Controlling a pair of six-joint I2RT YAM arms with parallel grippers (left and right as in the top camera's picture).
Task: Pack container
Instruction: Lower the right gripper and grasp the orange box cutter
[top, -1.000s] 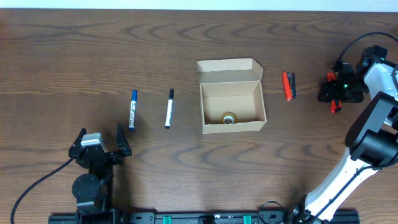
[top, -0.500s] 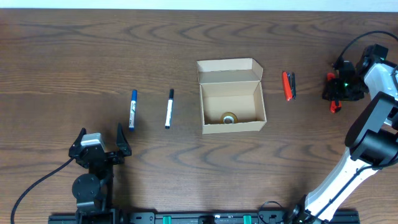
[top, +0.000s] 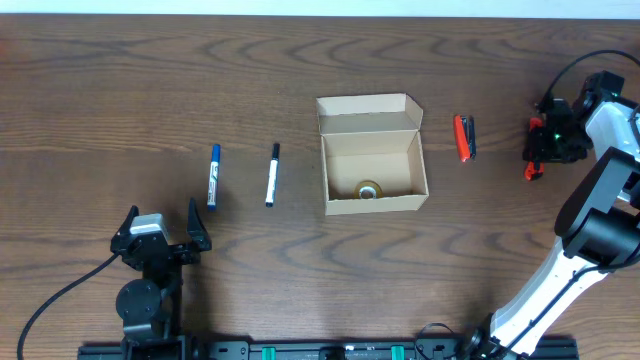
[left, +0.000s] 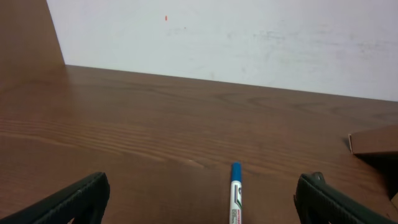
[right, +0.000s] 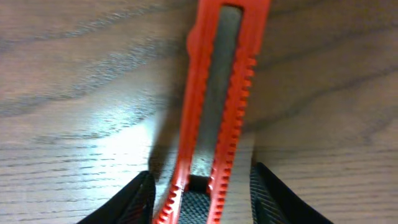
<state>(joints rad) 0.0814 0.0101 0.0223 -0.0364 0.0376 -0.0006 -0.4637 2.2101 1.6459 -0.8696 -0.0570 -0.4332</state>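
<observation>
Item: red cutter (right: 214, 112), long axis running straight out between my right fingers (right: 130, 202), which stand half-closed astride it; I cannot tell if they grip. Left fingers (left: 74, 199) spread wide, empty. Container (top: 375, 204) lies open mid-table, well apart to the left.

Arms at opposite ends of the desk (top: 100, 80).
Left gripper (top: 163, 215) sits near the front edge, jaws spread wide; right gripper (top: 536, 152) reaches by the right edge, fingers half-closed.

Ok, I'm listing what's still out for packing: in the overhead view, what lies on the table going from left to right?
Blue marker → white marker with a black cap → cardboard box → red-and-black stapler → red cutter at the far right.
</observation>
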